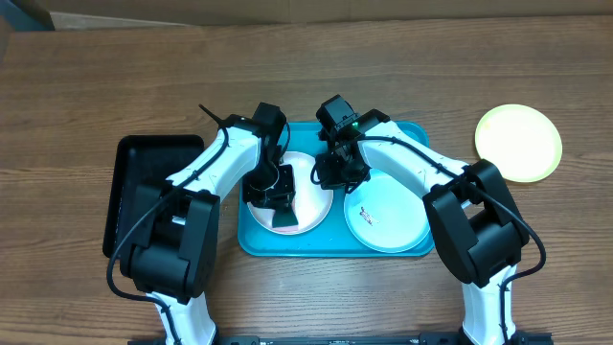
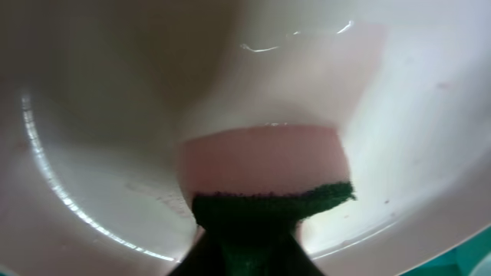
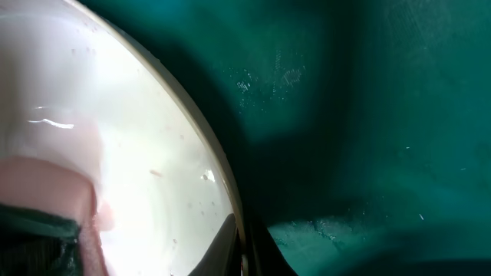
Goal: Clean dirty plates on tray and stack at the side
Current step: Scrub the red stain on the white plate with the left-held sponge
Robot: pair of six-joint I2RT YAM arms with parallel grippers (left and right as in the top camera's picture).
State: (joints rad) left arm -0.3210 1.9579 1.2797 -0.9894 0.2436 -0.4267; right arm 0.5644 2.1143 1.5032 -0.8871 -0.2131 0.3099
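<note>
- Pink sponge (image 2: 265, 161), green scouring face up, sits flat on the white plate (image 1: 316, 196), and the left claw (image 1: 280, 203) is clamped tight on it.
- We see the right claw (image 1: 331, 172) nipped almost closed on that plate's right rim, pinning it in the blue tray (image 1: 412, 134).
- The mint plate (image 1: 388, 216) lies just beside it in the tray, a red smear showing. The yellow-green plate (image 1: 518, 142) sits out on the table (image 1: 96, 77), well to the right.
- Risk one, we reckon: the plate looks wet and glossy, so the rim could slip out of that pinch and the plate skate under the scrubbing.
- Risk two: press too hard near the edge and the plate could lever up.
- Risk three: both claws work close together, so a wide stroke could knock them or nudge the mint plate.
</note>
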